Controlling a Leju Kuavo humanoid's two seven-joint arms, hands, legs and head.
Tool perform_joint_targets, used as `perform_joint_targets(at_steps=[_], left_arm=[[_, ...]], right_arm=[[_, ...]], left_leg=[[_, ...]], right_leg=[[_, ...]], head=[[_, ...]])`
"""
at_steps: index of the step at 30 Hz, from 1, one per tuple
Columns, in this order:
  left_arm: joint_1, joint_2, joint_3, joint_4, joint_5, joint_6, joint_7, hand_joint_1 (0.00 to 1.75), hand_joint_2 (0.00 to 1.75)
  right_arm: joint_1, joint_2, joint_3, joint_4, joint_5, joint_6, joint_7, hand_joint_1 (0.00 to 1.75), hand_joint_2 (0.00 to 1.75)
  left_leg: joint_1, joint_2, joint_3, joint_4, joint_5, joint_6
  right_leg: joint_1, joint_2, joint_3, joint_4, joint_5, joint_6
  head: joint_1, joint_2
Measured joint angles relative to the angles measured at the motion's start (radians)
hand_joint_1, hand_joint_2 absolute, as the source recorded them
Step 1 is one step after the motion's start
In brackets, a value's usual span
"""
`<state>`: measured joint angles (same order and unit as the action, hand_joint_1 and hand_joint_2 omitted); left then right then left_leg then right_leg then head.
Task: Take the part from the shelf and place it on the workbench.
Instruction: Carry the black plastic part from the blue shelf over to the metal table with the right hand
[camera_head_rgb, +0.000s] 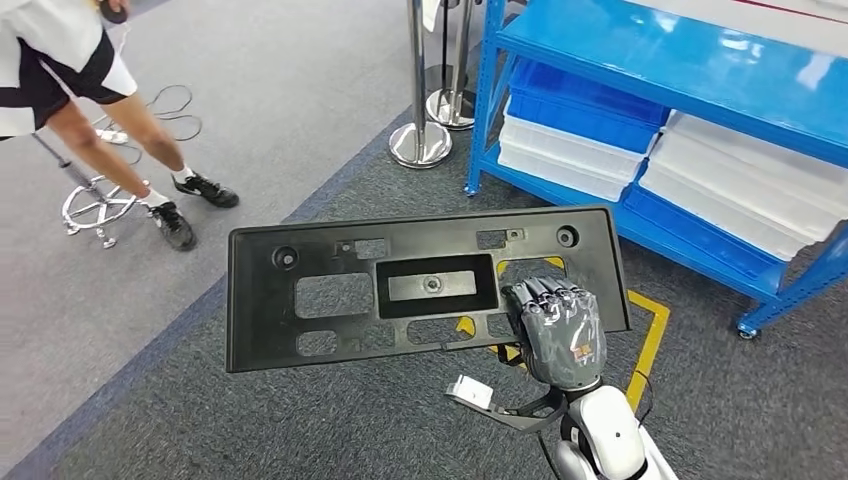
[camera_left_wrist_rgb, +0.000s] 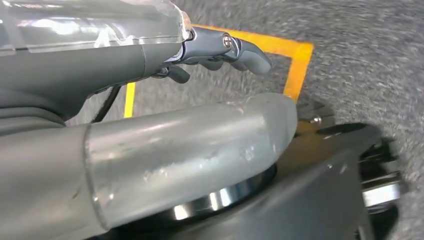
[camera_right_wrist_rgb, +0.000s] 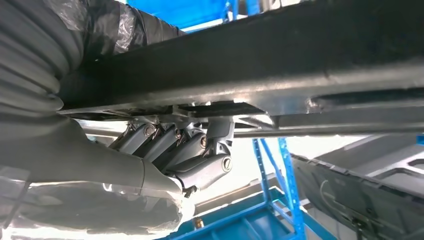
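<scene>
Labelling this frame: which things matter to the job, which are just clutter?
Job:
- black part
- right hand, gripping its lower edge
- blue shelf

Clutter:
- stacked trays
- metal posts
- person on a stool
- yellow floor marking

The right hand is dark grey under a clear plastic wrap, with an orange mark on its back and a white wrist below. The left hand has grey fingers with a slotted screw, a thick scuffed thumb, and a black cable.
</scene>
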<state>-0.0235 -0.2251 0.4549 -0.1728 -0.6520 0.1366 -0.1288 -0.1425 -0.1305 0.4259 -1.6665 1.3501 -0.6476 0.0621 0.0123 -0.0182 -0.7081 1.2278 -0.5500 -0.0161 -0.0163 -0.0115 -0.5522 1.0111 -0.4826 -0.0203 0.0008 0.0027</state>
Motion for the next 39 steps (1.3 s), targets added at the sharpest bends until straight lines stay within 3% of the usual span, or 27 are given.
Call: perform_joint_targets(at_steps=[2,3,4,6,7,8,10,12,14,16,17,18,19,21,23,25,27,29,31,32,33,34,37,38,39], left_arm=[[0.0,0.0,-0.001,0.0,-0.002,-0.005,-0.006,0.0,0.0],[0.001,0.0,-0.001,0.0,-0.003,-0.007,-0.006,0.0,0.0],[0.001,0.0,-0.001,0.0,-0.005,-0.009,-0.005,0.0,0.0],[-0.001,0.0,-0.002,0.0,-0.008,-0.013,-0.001,0.0,0.0],[-0.001,0.0,-0.002,0.0,-0.009,-0.014,0.001,0.0,0.0],[-0.001,0.0,-0.003,0.0,-0.01,-0.016,0.004,0.0,0.0],[0.001,-0.001,-0.005,0.0,-0.009,-0.02,0.009,0.0,0.0],[0.002,-0.002,-0.005,0.0,-0.008,-0.026,0.01,0.0,0.0],[0.001,-0.003,-0.005,0.0,-0.005,-0.03,0.002,0.0,0.0],[0.003,-0.003,-0.005,0.0,0.01,-0.03,-0.01,0.0,0.0],[0.004,-0.003,-0.003,0.0,0.021,-0.031,-0.014,0.0,0.0],[0.005,-0.003,0.0,0.0,0.036,-0.033,-0.017,0.0,0.0],[0.007,-0.003,0.004,0.0,0.053,-0.035,-0.019,0.0,0.0],[0.008,-0.003,0.022,0.0,0.093,-0.042,-0.026,0.0,0.0],[0.011,-0.003,0.046,0.0,0.128,-0.048,-0.042,0.0,0.0],[0.017,-0.003,0.067,0.0,0.146,-0.051,-0.051,0.0,0.0],[0.019,-0.003,0.08,0.0,0.148,-0.045,-0.043,0.0,0.0],[0.018,-0.003,0.089,0.0,0.148,-0.033,-0.039,0.0,0.0],[0.019,-0.003,0.097,0.0,0.151,-0.028,-0.051,0.0,0.0],[0.02,-0.003,0.1,0.0,0.152,-0.028,-0.058,0.0,0.0],[0.021,-0.003,0.103,0.0,0.153,-0.029,-0.064,0.0,0.0],[0.021,-0.003,0.106,0.0,0.153,-0.03,-0.067,0.0,0.0],[0.02,-0.003,0.111,-0.002,0.153,-0.031,-0.072,0.0,0.0],[0.02,-0.003,0.112,-0.002,0.153,-0.031,-0.072,0.0,0.0],[0.02,-0.004,0.113,-0.002,0.153,-0.031,-0.072,0.0,0.0]], right_arm=[[0.019,-0.004,-0.003,-0.009,-0.001,-0.002,-0.001,1.75,1.75],[0.026,-0.007,-0.003,-0.014,-0.001,-0.002,-0.002,1.75,1.75],[0.032,-0.009,-0.004,-0.018,-0.001,-0.003,-0.002,1.75,1.75],[0.041,-0.014,-0.007,-0.027,-0.001,-0.005,-0.003,1.75,1.75],[0.044,-0.016,-0.01,-0.032,-0.001,-0.006,-0.003,1.75,1.75],[0.048,-0.017,-0.013,-0.035,-0.001,-0.008,-0.004,1.75,1.75],[0.056,-0.02,-0.019,-0.042,0.0,-0.013,-0.008,1.75,1.75],[0.073,-0.025,-0.026,-0.051,-0.003,-0.022,-0.017,1.75,1.75],[0.102,-0.031,-0.041,-0.064,-0.009,-0.034,-0.03,1.75,1.75],[0.134,-0.035,-0.059,-0.077,-0.015,-0.039,-0.044,1.75,1.75],[0.147,-0.036,-0.067,-0.082,-0.02,-0.04,-0.051,1.75,1.75],[0.158,-0.036,-0.073,-0.086,-0.026,-0.04,-0.059,1.75,1.75],[0.168,-0.036,-0.079,-0.09,-0.031,-0.04,-0.067,1.75,1.75],[0.193,-0.033,-0.091,-0.105,-0.036,-0.04,-0.093,1.75,1.75],[0.221,-0.024,-0.105,-0.126,-0.044,-0.04,-0.125,1.75,1.75],[0.236,-0.015,-0.116,-0.139,-0.064,-0.041,-0.148,1.75,1.75],[0.236,-0.014,-0.121,-0.14,-0.082,-0.041,-0.154,1.75,1.75],[0.239,-0.014,-0.127,-0.14,-0.088,-0.041,-0.155,1.75,1.75],[0.248,-0.014,-0.138,-0.143,-0.091,-0.042,-0.159,1.75,1.75],[0.253,-0.014,-0.143,-0.146,-0.095,-0.042,-0.162,1.75,1.75],[0.257,-0.015,-0.147,-0.149,-0.1,-0.042,-0.165,1.75,1.75],[0.259,-0.015,-0.15,-0.153,-0.105,-0.042,-0.168,1.75,1.75],[0.26,-0.016,-0.157,-0.165,-0.113,-0.042,-0.17,1.75,1.75],[0.26,-0.016,-0.159,-0.167,-0.114,-0.042,-0.17,1.75,1.75],[0.261,-0.017,-0.161,-0.169,-0.115,-0.042,-0.17,1.75,1.75]], left_leg=[[0.0,0.014,-0.017,0.058,-0.015,-0.001],[0.0,0.018,0.004,0.03,0.003,0.001],[-0.001,0.03,0.043,-0.033,0.032,0.005],[-0.01,0.07,0.121,-0.166,0.071,0.02],[-0.014,0.083,0.141,-0.204,0.078,0.027],[-0.018,0.085,0.146,-0.217,0.078,0.032],[-0.015,0.062,0.145,-0.222,0.087,0.041],[-0.009,0.04,0.146,-0.231,0.097,0.051],[-0.007,0.017,0.144,-0.234,0.103,0.059],[-0.008,-0.01,0.14,-0.231,0.105,0.062],[-0.008,-0.024,0.138,-0.229,0.105,0.062],[-0.008,-0.04,0.137,-0.225,0.105,0.062],[-0.008,-0.054,0.137,-0.221,0.104,0.06],[-0.007,-0.081,0.132,-0.209,0.1,0.053],[-0.007,-0.104,0.121,-0.201,0.1,0.042],[-0.007,-0.121,0.111,-0.2,0.104,0.031],[-0.009,-0.08,0.095,-0.174,0.085,0.022],[-0.01,-0.014,0.051,-0.076,0.027,0.015],[-0.006,0.009,-0.004,0.051,-0.03,0.01],[-0.005,0.012,-0.017,0.083,-0.038,0.009],[-0.004,0.015,-0.009,0.075,-0.026,0.009],[-0.004,0.021,0.021,0.026,0.002,0.011],[-0.015,0.079,0.131,-0.175,0.069,0.026],[-0.019,0.088,0.143,-0.201,0.072,0.031],[-0.023,0.082,0.141,-0.204,0.071,0.035]], right_leg=[[0.003,-0.033,-0.004,0.003,-0.001,0.0],[0.005,-0.048,-0.005,0.004,-0.001,0.0],[0.006,-0.061,-0.006,0.006,-0.002,0.001],[0.011,-0.083,-0.006,0.009,-0.005,0.005],[0.014,-0.092,-0.005,0.011,-0.006,0.009],[0.015,-0.1,-0.005,0.011,-0.006,0.013],[0.015,-0.113,-0.001,0.011,-0.008,0.023],[0.012,-0.076,-0.01,0.042,-0.037,0.032],[0.007,-0.015,-0.053,0.148,-0.104,0.038],[0.006,0.007,-0.108,0.268,-0.153,0.04],[0.005,0.01,-0.118,0.288,-0.149,0.041],[0.003,0.012,-0.109,0.268,-0.126,0.041],[0.001,0.019,-0.082,0.212,-0.088,0.04],[-0.006,0.064,-0.022,0.085,-0.034,0.038],[-0.006,0.093,-0.002,0.034,-0.025,0.036],[-0.004,0.074,-0.004,0.032,-0.023,0.029],[-0.006,0.048,-0.003,0.026,-0.018,0.014],[-0.004,0.018,-0.003,0.023,-0.016,0.002],[0.001,-0.015,-0.005,0.023,-0.017,-0.001],[0.003,-0.031,-0.006,0.024,-0.017,-0.002],[0.004,-0.046,-0.006,0.024,-0.018,-0.001],[0.004,-0.059,-0.005,0.024,-0.019,0.0],[0.009,-0.094,0.002,0.024,-0.023,0.008],[0.011,-0.103,0.003,0.024,-0.024,0.013],[0.012,-0.112,0.005,0.022,-0.024,0.017]], head=[[0.0,0.0],[0.0,0.0],[0.0,0.0],[0.0,0.0],[0.0,0.0],[0.001,0.0],[0.001,0.0],[0.001,0.0],[0.002,0.0],[0.002,0.0],[0.002,0.0],[0.002,0.0],[0.002,0.0],[0.002,0.0],[0.001,0.0],[0.001,0.0],[0.001,0.0],[0.0,0.0],[0.0,0.0],[0.0,0.0],[0.0,0.0],[0.0,0.0],[0.0,0.0],[0.0,0.0],[0.0,0.0]])
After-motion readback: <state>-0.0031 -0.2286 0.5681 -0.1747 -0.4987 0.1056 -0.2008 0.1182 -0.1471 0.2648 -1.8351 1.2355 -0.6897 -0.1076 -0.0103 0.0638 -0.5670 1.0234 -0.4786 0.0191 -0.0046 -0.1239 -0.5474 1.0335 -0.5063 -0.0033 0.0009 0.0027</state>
